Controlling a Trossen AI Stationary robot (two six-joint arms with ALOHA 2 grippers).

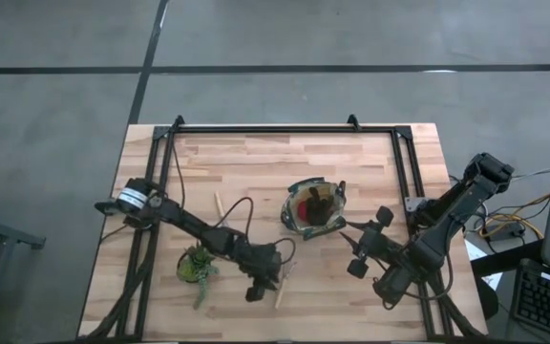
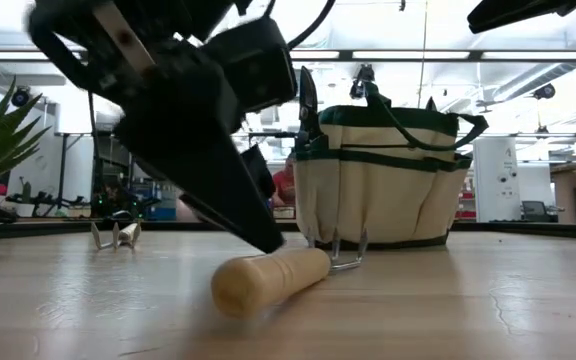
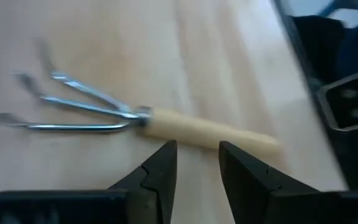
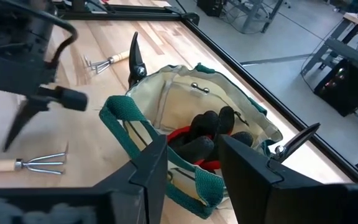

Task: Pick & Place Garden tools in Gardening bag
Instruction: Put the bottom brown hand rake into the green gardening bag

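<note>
My left gripper (image 1: 256,290) is open low over the table's front, its fingers (image 3: 166,163) either side of the view of a wooden-handled rake (image 3: 197,132) that lies flat on the table (image 1: 370,153); the rake also shows in the high view (image 1: 280,285). I cannot tell if they touch. The gardening bag (image 1: 313,208) stands upright mid-table, holding the red-and-black glove (image 4: 210,140). A pruner (image 4: 135,53) sticks up from its side. A second rake (image 1: 220,204) lies left of the bag. My right gripper (image 1: 356,247) is open and empty, right of the bag.
A small potted succulent (image 1: 196,266) stands close to the left of my left arm near the front edge. A black frame (image 1: 285,129) runs along the table's far and side edges. Bare wood lies between the bag and the far edge.
</note>
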